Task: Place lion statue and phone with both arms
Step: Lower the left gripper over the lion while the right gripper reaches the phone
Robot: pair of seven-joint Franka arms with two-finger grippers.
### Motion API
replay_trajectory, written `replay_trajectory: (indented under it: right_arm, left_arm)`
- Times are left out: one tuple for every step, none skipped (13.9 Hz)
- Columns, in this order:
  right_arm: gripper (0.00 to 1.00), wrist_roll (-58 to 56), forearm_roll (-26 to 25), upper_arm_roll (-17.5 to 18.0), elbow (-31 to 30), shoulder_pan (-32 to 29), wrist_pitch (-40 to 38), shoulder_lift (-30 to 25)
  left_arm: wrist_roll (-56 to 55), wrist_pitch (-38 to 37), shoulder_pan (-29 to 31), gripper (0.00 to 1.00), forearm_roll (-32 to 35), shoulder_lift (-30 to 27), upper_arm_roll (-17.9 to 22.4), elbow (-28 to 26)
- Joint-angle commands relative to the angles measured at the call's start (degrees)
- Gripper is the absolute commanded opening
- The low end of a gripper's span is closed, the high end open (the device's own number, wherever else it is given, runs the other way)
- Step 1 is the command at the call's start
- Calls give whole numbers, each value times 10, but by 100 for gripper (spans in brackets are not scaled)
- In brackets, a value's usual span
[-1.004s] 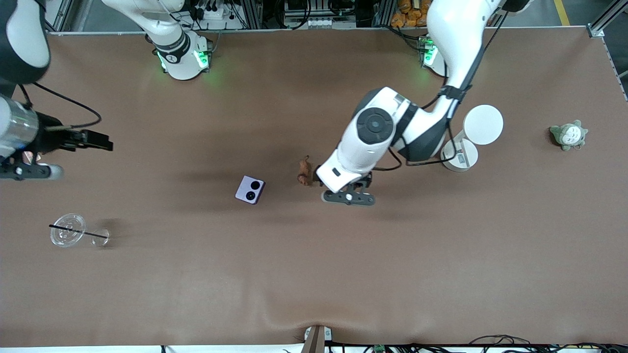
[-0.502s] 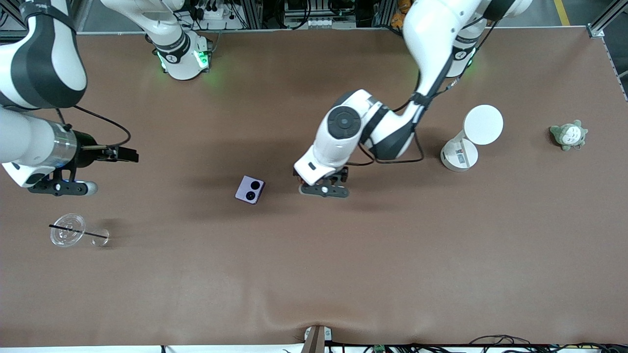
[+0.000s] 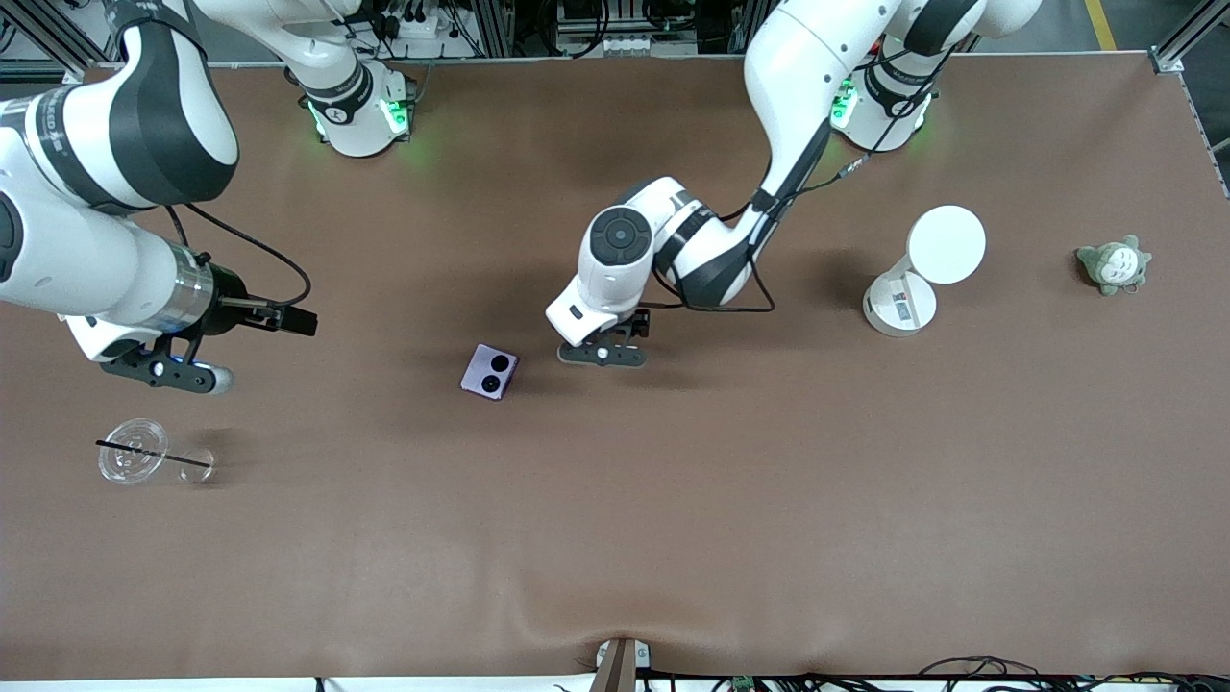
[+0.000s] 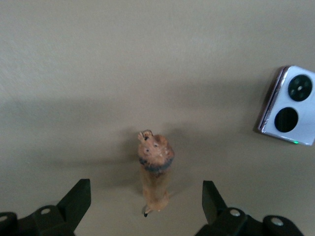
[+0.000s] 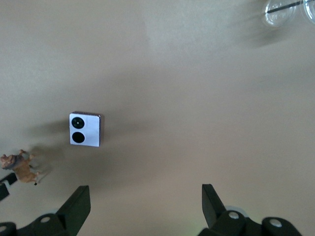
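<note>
The lion statue (image 4: 155, 169), a small reddish-brown figurine, stands on the table between the spread fingers of my left gripper (image 4: 145, 201), which hangs just above it without touching. In the front view my left gripper (image 3: 603, 354) hides the statue. The lavender phone (image 3: 490, 372) lies flat beside it, toward the right arm's end; it also shows in the left wrist view (image 4: 290, 105) and the right wrist view (image 5: 85, 129). My right gripper (image 3: 171, 372) is open and empty over bare table above the plastic cup. The right wrist view shows its jaws spread (image 5: 146, 201) and the statue (image 5: 19, 167) at the edge.
A clear plastic cup with a black straw (image 3: 135, 461) lies near the right arm's end. A white cylinder stand (image 3: 913, 279) and a grey-green plush (image 3: 1113, 264) sit toward the left arm's end. The brown table (image 3: 673, 529) stretches wide toward the front camera.
My left gripper has moved toward the right arm's end and now covers the lion statue. My right arm has swung in toward the middle of the table. The phone has not moved.
</note>
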Motion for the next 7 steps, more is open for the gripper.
replay_trajectory:
  right_arm:
    - [100, 4, -5, -1, 13, -10, 8, 29]
    - [100, 1, -5, -3, 16, -16, 9, 36]
    - [100, 1, -3, -2, 17, -23, 9, 37]
    - [100, 6, 2, -2, 17, -23, 7, 38]
    - [100, 3, 2, -1, 17, -19, 9, 41]
    - [100, 6, -4, 0, 17, -8, 11, 45]
    - [100, 5, -12, -1, 17, 9, 12, 54]
  left_arm:
    - [-13, 7, -20, 100, 21, 18, 13, 13]
    - [-14, 7, -21, 100, 36, 25, 13, 12]
    - [-16, 8, -22, 100, 42, 34, 13, 15]
    - [-25, 11, -22, 100, 43, 35, 13, 15]
    - [-31, 11, -22, 100, 43, 33, 12, 15]
    - [-31, 10, -22, 99, 42, 33, 12, 14]
    - [-31, 11, -24, 89, 43, 34, 12, 14]
